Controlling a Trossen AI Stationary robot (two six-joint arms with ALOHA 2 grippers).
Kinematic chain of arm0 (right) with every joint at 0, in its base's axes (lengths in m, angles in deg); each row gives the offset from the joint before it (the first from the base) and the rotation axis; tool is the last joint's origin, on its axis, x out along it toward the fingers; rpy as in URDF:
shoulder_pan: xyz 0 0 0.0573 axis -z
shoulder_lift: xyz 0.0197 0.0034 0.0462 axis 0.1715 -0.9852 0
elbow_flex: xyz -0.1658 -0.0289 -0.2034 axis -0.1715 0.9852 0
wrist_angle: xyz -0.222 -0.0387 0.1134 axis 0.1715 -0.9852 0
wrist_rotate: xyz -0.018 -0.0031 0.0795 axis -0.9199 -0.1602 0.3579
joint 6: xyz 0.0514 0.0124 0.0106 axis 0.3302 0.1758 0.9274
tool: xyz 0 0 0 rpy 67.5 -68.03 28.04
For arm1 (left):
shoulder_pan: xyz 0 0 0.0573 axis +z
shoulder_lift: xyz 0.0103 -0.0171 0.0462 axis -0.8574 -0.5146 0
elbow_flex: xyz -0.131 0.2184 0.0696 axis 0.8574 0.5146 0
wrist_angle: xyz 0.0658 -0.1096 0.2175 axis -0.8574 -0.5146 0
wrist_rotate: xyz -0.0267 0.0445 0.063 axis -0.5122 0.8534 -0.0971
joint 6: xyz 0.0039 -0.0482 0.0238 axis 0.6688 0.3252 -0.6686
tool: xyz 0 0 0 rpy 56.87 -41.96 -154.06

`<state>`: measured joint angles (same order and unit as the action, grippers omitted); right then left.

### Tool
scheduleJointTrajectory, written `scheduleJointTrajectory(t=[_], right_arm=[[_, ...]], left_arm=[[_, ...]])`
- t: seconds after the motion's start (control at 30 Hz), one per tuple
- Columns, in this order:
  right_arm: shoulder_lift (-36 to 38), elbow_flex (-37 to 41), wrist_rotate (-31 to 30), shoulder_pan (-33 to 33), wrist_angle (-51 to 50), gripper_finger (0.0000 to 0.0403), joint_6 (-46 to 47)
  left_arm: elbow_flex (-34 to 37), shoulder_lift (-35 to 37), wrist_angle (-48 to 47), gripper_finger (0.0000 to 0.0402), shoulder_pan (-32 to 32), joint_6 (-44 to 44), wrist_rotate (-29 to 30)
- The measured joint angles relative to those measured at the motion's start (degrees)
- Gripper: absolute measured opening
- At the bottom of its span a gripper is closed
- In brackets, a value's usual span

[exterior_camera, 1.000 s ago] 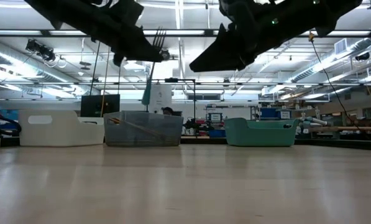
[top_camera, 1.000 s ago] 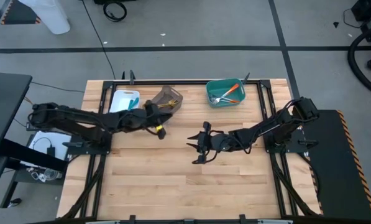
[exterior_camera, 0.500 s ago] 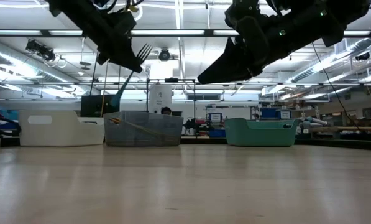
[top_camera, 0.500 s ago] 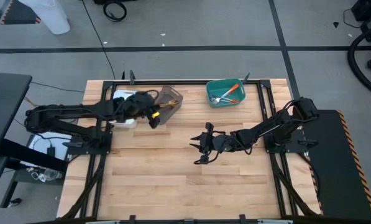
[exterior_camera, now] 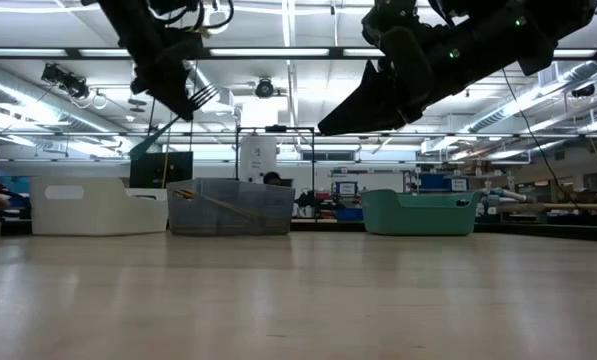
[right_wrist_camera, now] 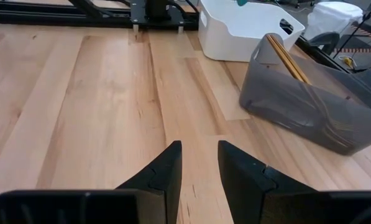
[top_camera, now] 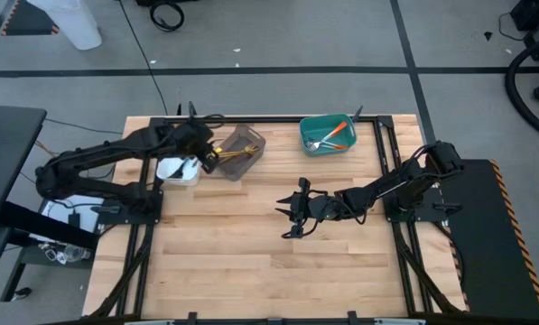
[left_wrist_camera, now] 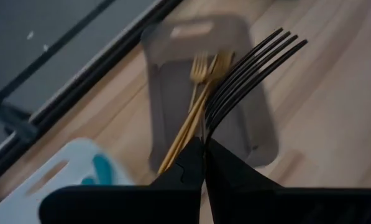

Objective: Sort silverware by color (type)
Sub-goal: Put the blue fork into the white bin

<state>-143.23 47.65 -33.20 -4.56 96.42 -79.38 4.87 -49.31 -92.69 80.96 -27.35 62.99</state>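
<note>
Wooden planks make up the counter [top_camera: 251, 262], framed by black rails, with grey floor around it. Three bins line its far edge in the high view: a white bin [top_camera: 181, 170] at about 10 o'clock, a grey bin [top_camera: 244, 147] at 11, and a teal bin [top_camera: 328, 134] at 1.

Left claw [top_camera: 206, 155] hangs over the gap between the white and grey bins, clenched on a dark fork [left_wrist_camera: 250, 71]. In the left wrist view the tines fan out just past the closed fingertips, above the grey bin. In the low view the fork [exterior_camera: 200, 98] is held high above the bins, tines tilted up.

Gold metal utensils [left_wrist_camera: 194, 109] lie inside the grey bin, leaning along its length; they also show through its wall in the right wrist view [right_wrist_camera: 289, 59]. A blue handle [left_wrist_camera: 102, 169] sits in the white bin. The teal bin holds forks with orange handles [top_camera: 332, 135].

Right claw [top_camera: 285, 215] waits near the counter's centre, raised off the surface, its fingers [right_wrist_camera: 163, 171] parted and gripping nothing, pointing toward 9 o'clock.
</note>
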Motion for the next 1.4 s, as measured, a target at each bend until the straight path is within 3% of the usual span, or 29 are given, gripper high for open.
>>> scheduleJointTrajectory(t=[0.43,1.23,1.4], right_arm=[[0.0,0.0,0.0,0.0,0.0,0.0113,-0.7],[0.0,0.0,0.0,0.0,0.1,0.0113,-0.9],[0.0,0.0,0.0,0.0,0.2,0.0113,-1.1]], left_arm=[[3.0,0.0,-8.9,0.0014,7.9,-1.1,-0.6],[15.6,-0.3,-2.0,0.0016,20.1,-3.5,-5.0],[15.7,-0.3,-1.1,0.0038,20.7,-3.4,-5.0]])
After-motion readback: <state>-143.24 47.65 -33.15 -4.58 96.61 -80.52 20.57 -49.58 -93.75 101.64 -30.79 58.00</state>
